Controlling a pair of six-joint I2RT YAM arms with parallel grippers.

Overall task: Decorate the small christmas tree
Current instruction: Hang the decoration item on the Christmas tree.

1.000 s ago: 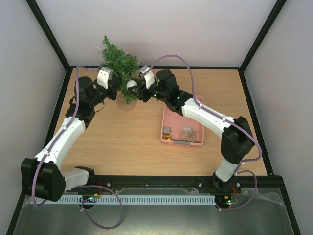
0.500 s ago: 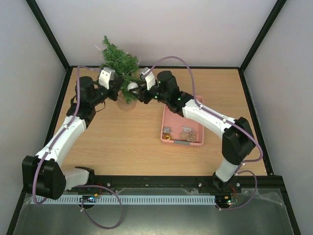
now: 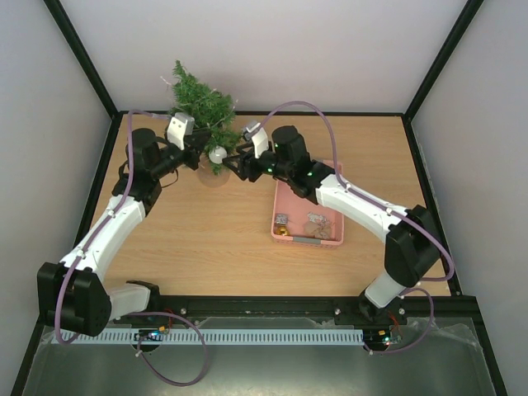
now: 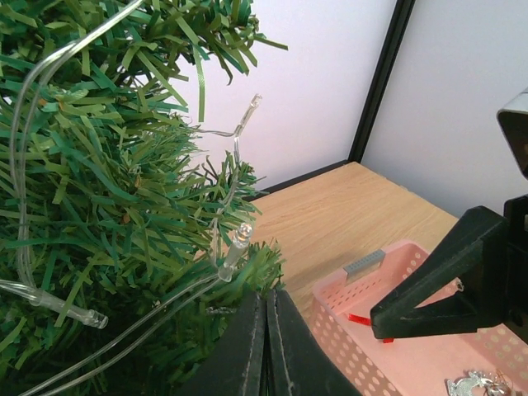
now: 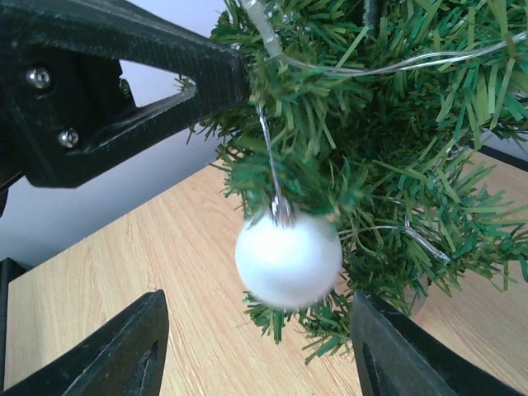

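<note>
While both arms reach toward the far left corner of the table (image 3: 206, 239), I see the small christmas tree (image 3: 202, 103) standing there. Its tip shows against the back wall and its base is visible between the two wrists. The pink basket (image 3: 334, 235) lies on the wood to the tree's right, under the right forearm.

The left gripper (image 4: 266, 346) is pushed into the lower branches with its fingers pressed together. Foliage crowds them, so I cannot tell whether a sprig is pinched between them. The right gripper (image 3: 233, 161) faces the tree from the other side with its jaws apart, one finger on either side of a white ball (image 5: 288, 260) and neither touching it. The ball hangs by a thin wire hook from a branch.

A clear string of tiny lights (image 4: 239, 235) loops through the needles. The silvery trinkets (image 3: 313, 224) in the basket are too small for me to make out.
</note>
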